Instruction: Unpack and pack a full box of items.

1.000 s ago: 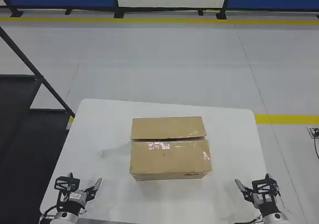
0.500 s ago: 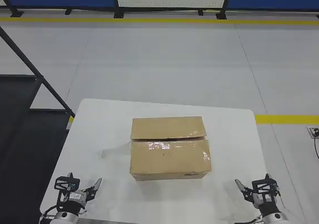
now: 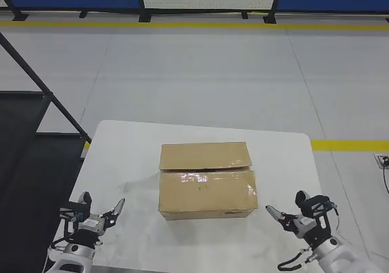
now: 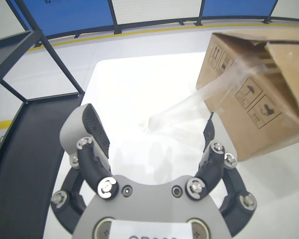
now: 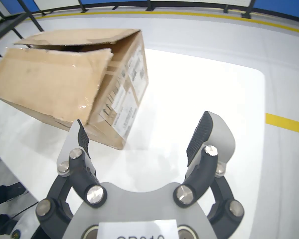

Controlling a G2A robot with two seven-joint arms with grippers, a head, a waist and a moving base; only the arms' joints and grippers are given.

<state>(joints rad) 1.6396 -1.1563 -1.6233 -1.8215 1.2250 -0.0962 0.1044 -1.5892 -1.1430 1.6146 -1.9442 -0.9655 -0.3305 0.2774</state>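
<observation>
Can't see inside cardboard box (image 3: 207, 194) past nearly shut flaps (image 3: 205, 155). Loose clear tape (image 4: 186, 103) trailing onto table (image 3: 133, 147). Left gripper (image 4: 149, 123), right gripper (image 5: 141, 125) spread wide, empty.

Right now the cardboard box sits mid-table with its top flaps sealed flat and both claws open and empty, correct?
Not sealed: the right wrist view shows a dark gap between the top flaps of the cardboard box. The rest holds: it sits in the middle of the table, left claw and right claw open and empty.

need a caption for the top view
Left gripper and right gripper, both open, hover at the near corners of the table, apart from the cardboard box at its centre.
</observation>
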